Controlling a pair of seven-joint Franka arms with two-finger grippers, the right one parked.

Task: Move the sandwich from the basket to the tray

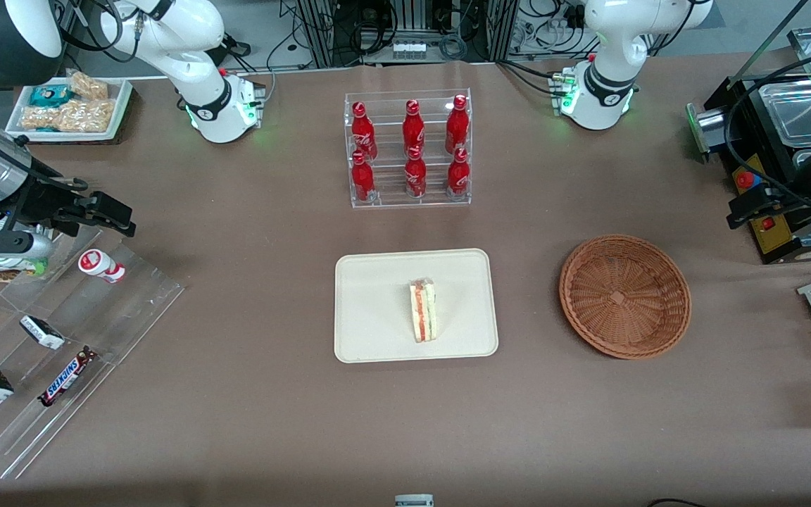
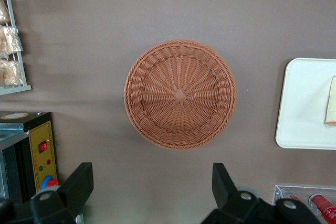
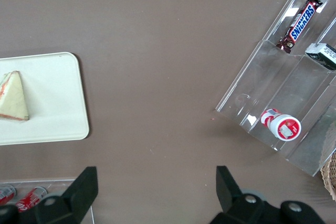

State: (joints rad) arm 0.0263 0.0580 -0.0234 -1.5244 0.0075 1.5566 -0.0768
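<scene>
The sandwich [image 1: 424, 310] lies on the tray [image 1: 370, 331], a little off the tray's middle toward the basket [image 1: 624, 296], with bare cream surface all round it and its striped filling edge facing up. The tray sits in the middle of the brown table [image 1: 250, 394], its rounded rim clear of everything; the rack of red bottles [image 1: 409, 149] stands farther from the front camera than the tray, with a band of bare cloth between them. The basket rests toward the working arm's end of the table, well apart from the tray, nothing inside it, and open tabletop rings its woven rim. The gripper [image 2: 152, 192] hangs high above the table just beside the basket, on the rim's side farther from the front camera, and its two black fingers [image 2: 79, 184] are spread wide with nothing between them. In the wrist view a black box with a yellow panel [image 2: 42, 153] stands near the basket's edge, not touching it, and a rack of bagged snacks [image 2: 10, 40] lies beside that. At the parked arm's end, clear stepped shelves [image 1: 60, 352] hold a chocolate bar [image 1: 66, 377] and a small white cup [image 1: 101, 265].
</scene>
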